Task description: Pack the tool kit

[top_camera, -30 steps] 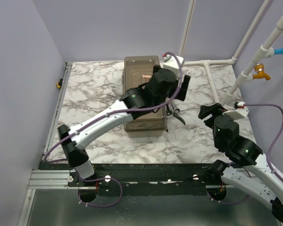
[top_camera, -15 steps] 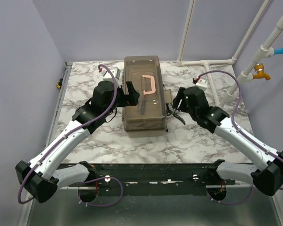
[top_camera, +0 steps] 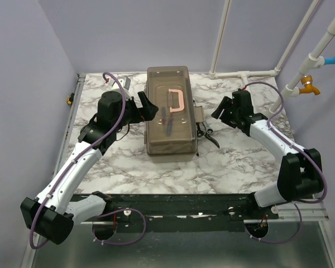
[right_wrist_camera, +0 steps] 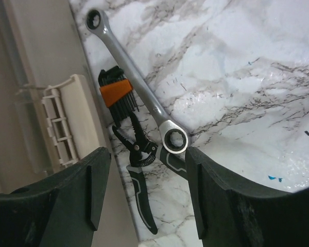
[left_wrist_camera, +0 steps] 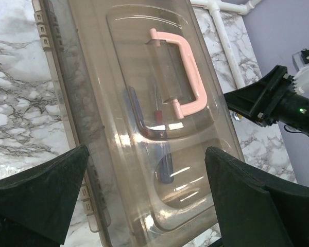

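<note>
Chrome ratchet wrench (right_wrist_camera: 136, 85), beside hex key set (right_wrist_camera: 118, 95) and pliers (right_wrist_camera: 140, 177), lies on the bench (top_camera: 234, 162) just right of the closed tool case (top_camera: 168, 120), its long axis diagonal under the open, nearer right end effector (right_wrist_camera: 144, 172); left end effector (left_wrist_camera: 146, 154), jaws apart, hovers over the case.

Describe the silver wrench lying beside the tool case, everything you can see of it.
The wrench is a slim, bright metal bar with a ring head at each end; one ring looks larger and toothed inside. It lies flat and diagonal on the marble table, just right of the closed case. The orange-clipped hex keys lie against its shaft, and the pliers sit by its larger ring. Nothing grips it.
</note>
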Motion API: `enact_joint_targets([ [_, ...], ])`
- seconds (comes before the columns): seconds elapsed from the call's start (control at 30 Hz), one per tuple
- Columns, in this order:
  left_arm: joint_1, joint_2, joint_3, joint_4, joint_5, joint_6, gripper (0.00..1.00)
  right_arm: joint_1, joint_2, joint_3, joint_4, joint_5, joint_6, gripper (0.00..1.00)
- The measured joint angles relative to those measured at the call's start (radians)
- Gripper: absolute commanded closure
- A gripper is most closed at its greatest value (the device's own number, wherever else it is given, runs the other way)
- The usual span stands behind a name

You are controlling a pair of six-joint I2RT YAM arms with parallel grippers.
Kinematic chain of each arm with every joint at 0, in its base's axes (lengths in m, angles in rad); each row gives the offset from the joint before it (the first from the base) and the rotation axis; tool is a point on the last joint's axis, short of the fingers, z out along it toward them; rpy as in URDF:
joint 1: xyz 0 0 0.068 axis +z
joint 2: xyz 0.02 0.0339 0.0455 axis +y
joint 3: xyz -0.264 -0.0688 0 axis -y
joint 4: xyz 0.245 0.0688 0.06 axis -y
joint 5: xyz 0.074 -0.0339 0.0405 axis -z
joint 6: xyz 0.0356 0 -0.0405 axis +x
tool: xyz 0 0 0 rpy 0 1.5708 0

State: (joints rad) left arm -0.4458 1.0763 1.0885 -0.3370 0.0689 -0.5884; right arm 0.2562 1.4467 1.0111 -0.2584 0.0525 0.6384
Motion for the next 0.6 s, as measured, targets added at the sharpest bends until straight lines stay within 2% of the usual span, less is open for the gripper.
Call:
enact_joint_targets([
  [0.3, 0.048, 0.079, -0.004, 0.045, 0.139, -0.013, 0.01, -0.038, 0.100, -0.019, 0.085, -0.075, 0.024, 0.36],
  [0.6, 0.062, 0.178, -0.002, 0.121, 0.229, -0.026, 0.01, -0.053, 0.333, -0.019, 0.269, -0.256, 0.069, 0.38],
])
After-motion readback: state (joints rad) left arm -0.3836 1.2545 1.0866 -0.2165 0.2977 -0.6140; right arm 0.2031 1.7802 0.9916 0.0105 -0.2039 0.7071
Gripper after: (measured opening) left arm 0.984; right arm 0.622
